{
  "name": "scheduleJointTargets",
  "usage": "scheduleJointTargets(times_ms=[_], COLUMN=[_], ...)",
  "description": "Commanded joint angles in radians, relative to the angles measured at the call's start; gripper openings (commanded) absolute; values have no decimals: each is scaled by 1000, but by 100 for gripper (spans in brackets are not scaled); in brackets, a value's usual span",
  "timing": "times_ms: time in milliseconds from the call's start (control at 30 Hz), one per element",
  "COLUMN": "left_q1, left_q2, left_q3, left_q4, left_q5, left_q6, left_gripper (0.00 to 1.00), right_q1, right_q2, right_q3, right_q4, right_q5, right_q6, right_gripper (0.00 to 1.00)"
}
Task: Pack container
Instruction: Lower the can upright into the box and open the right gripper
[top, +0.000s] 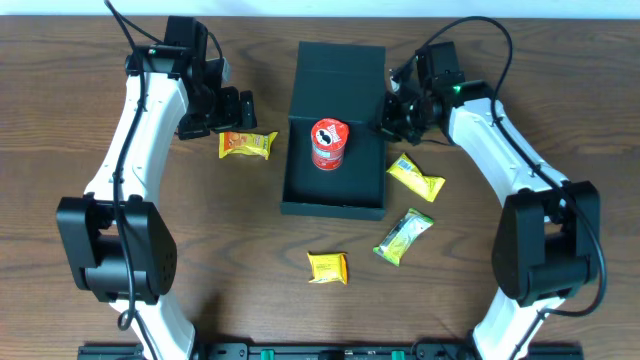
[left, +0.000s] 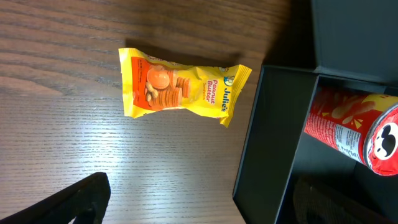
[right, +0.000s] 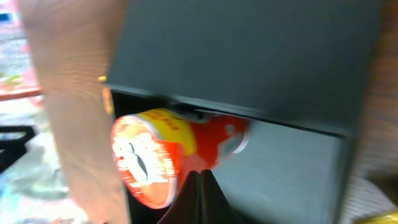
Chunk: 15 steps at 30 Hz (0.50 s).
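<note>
Fingers on the left arm (left: 81, 200) are standing spread as wide as they go, holding nothing, hovering above the wooden table (left: 74, 56). A yellow Julie's peanut butter biscuit packet (left: 180, 87) is lying flat just ahead of them, roughly between the two tips. The container (top: 333, 208) is sitting open just past the packet, on the side of those fingers toward the other arm, its flap lid (top: 340, 62) folded back flat. A red Pringles can (top: 328, 143) is standing inside it. The right fingers (right: 199, 198) are pressed fully together, gripping nothing, hanging beside the container's wall near the hinge, with the can just beyond their tips.
</note>
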<state>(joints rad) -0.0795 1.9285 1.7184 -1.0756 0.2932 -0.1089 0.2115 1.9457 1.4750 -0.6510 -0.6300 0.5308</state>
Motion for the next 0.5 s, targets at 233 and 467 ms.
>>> scheduleJointTargets(times_ms=[233,467], left_q1=[0,0], left_q2=[14,14], left_q3=[18,18], left_q4=[-1,-1], left_q5=[11,10], left_q6=[-11,-11], left_gripper=[95,95], right_q1=[40,91], right_q2=[-19,-19], right_q3=[-2,-2], right_q4=[35,41], right_q5=[-132,-60], right_q6=[43,52], right_gripper=[1,1])
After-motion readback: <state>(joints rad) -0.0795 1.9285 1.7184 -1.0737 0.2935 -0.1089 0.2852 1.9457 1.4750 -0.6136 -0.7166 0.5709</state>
